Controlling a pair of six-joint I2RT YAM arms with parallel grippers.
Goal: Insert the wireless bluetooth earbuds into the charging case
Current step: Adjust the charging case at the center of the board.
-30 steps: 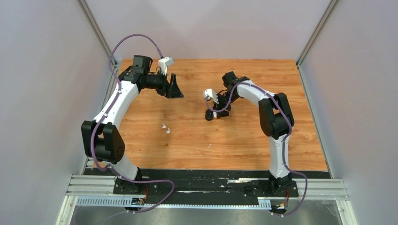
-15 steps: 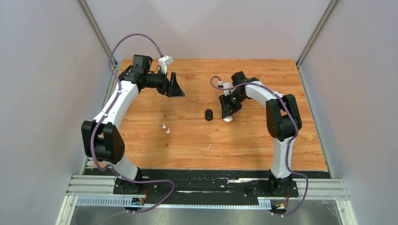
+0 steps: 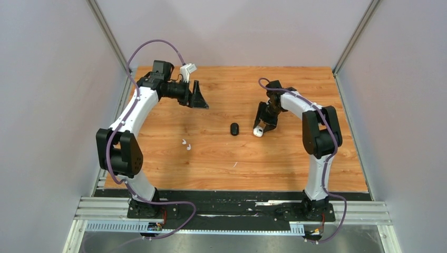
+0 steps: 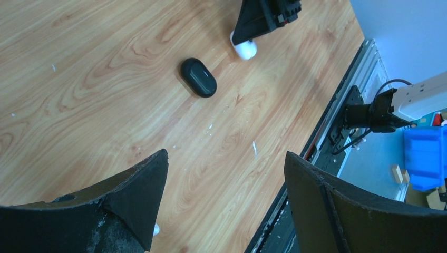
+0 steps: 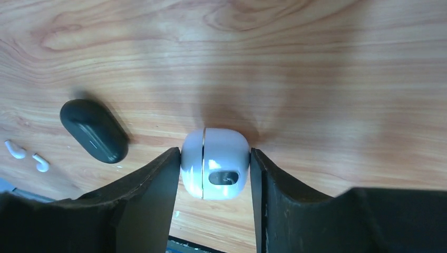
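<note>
Right arm pose: the right arm (image 3: 311, 118) is reaching forward from its base, elbow bent high, with the wrist turning down toward the middle of the table (image 3: 221, 168).
Left arm pose: the left arm (image 3: 134, 108) is arching up over the far left corner, its wrist lying level and pointing toward the centre.
Surroundings: a black charging case (image 3: 234, 128) is lying flat with its lid shut, just to the left of the right claw (image 3: 262, 124) and apart from it.
Earbuds: two white earbuds (image 3: 186, 145) are lying loose and close together on the bare wood, left of the black case and well apart from both claws.
Obstruction: the black case is lying between the earbuds and the white case.
Right claw: its jaws are pinching a white charging case (image 5: 224, 153), each finger pressing one side. The case is sitting at the level of the wood; whether it is lifted cannot be told.
Left claw: the left claw (image 4: 226, 158) is hanging above the wood with its jaws spread wide, holding and touching nothing.
</note>
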